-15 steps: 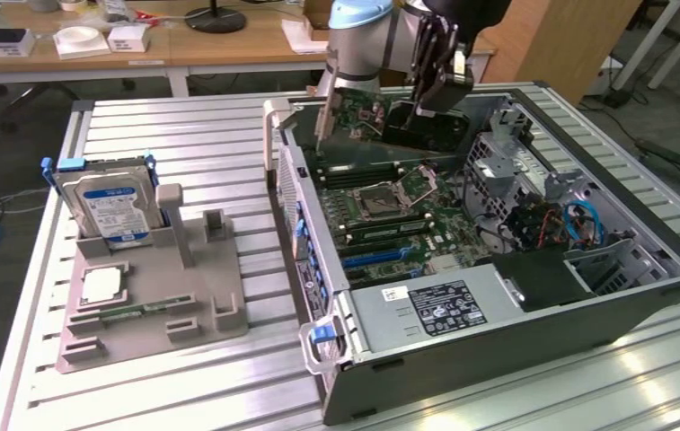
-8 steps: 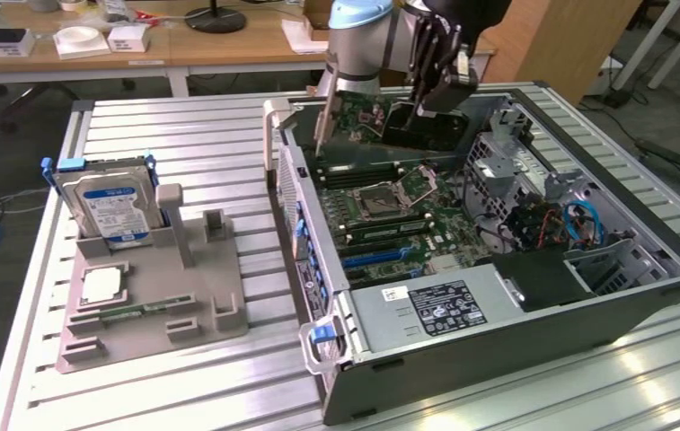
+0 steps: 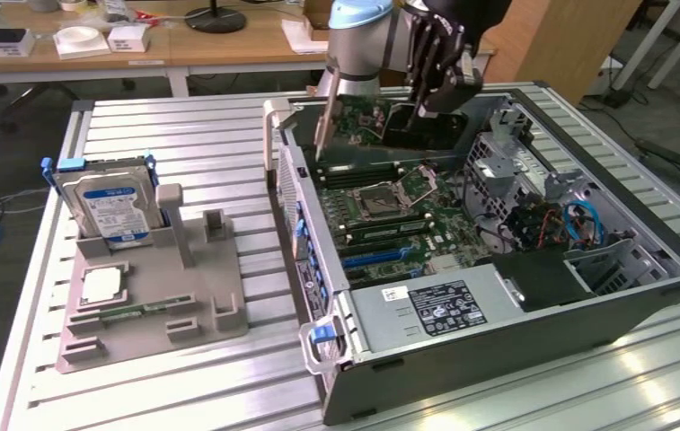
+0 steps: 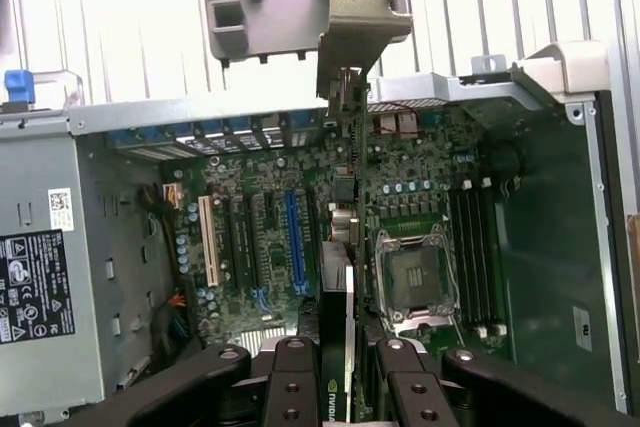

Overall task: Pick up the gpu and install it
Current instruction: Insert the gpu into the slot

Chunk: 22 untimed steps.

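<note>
Grips the gpu [image 3: 370, 121] in the gripper [image 3: 433, 106], jaws pinching the card's upper edge from both faces. Hangs at 12 o'clock in the exterior view, over the far end of the open computer case [image 3: 627, 296]. Stands on edge and slightly tilted, with the silver end bracket [image 3: 325, 121] toward 9 o'clock and the dark face toward 3 o'clock. Sits well above the motherboard [image 3: 436, 224]; the lower edge touches no slot.

In the wrist view, presents the card edge-on, running from between the black fingers [image 4: 290, 387] out to the bracket at the case wall. Lines up over the board between the blue slot [image 4: 293, 237] and the empty CPU socket [image 4: 415, 272].

Inside the case, places the power supply [image 3: 429, 310] at 6 o'clock, label up, and blue cables [image 3: 586, 224] at 3 o'clock.

On the slatted metal table [image 3: 196, 126], sets a grey parts fixture [image 3: 154, 305] at 9 o'clock, near the case's side. Carries a hard drive [image 3: 106, 202] with a blue label, upright at the fixture's 12 o'clock end. Carries also a CPU [image 3: 100, 285] lying flat near its middle, and a narrow green stick [image 3: 136, 311] just beside that, toward 6 o'clock.
</note>
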Motion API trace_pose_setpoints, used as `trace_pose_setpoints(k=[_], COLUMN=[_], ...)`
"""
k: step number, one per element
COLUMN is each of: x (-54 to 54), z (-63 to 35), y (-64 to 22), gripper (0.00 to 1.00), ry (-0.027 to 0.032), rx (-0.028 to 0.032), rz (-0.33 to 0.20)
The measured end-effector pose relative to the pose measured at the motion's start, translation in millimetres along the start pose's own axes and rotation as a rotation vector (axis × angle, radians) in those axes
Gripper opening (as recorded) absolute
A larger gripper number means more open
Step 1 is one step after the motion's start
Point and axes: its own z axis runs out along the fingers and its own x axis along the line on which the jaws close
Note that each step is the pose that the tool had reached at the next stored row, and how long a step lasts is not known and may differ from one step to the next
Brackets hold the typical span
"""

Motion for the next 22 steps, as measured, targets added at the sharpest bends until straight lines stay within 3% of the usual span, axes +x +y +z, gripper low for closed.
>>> trace_pose_setpoints(k=[22], x=[0.4], z=[0.0], y=[0.0], gripper=[0.26], ry=[0.0154], rx=[-0.0089], rz=[-0.212])
